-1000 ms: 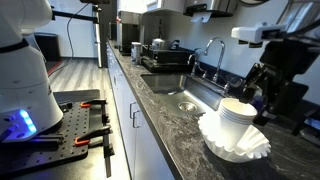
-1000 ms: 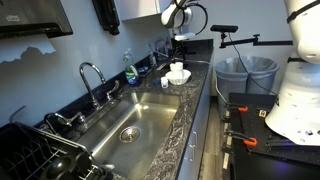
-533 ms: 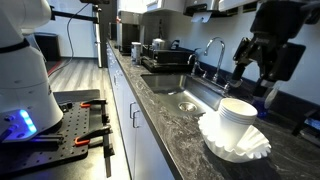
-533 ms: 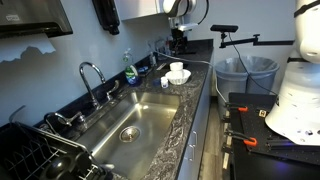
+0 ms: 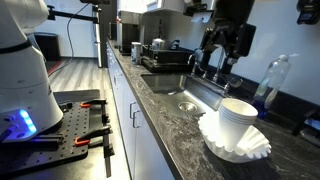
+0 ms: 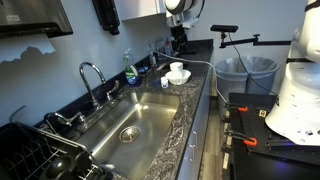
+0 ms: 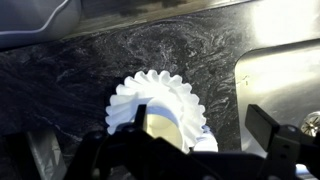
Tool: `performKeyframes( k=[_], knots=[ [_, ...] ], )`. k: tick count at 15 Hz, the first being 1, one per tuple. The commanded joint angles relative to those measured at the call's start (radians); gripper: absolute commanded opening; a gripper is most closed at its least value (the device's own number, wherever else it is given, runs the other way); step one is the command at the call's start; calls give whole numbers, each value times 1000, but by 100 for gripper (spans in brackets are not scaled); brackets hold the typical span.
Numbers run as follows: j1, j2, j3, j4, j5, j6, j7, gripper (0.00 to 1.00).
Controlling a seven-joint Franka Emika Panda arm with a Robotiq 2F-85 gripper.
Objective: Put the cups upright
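Observation:
The cups (image 5: 238, 114) are a white nested stack standing on end inside a wide white fluted paper bowl (image 5: 231, 146) on the dark counter. They also show in an exterior view (image 6: 177, 69) and from above in the wrist view (image 7: 165, 127), ringed by the bowl (image 7: 135, 97). My gripper (image 5: 223, 50) hangs well above and to the sink side of the cups, also seen in an exterior view (image 6: 180, 38). Its fingers are spread wide and empty in the wrist view (image 7: 202, 132).
A steel sink (image 6: 140, 118) with a faucet (image 6: 88, 72) lies beside the bowl. A clear bottle (image 5: 270, 82) stands behind the cups by the wall. A dish rack (image 6: 35, 155) and pots (image 5: 158, 47) sit further along the counter.
My gripper has risen and moved away from the cups toward the sink, uncovering the bottle behind. The cups and bowl have not moved.

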Motion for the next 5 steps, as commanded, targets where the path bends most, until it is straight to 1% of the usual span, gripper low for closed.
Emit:
performKeyframes(
  k=[1,2,5],
  knots=[
    [42,-106,33,-111,-64,23,-5,100],
    [27,-44,16,-44,-32,-2,0,100],
    [46,-77,33,-79,-47,-1,0,100]
  ],
)
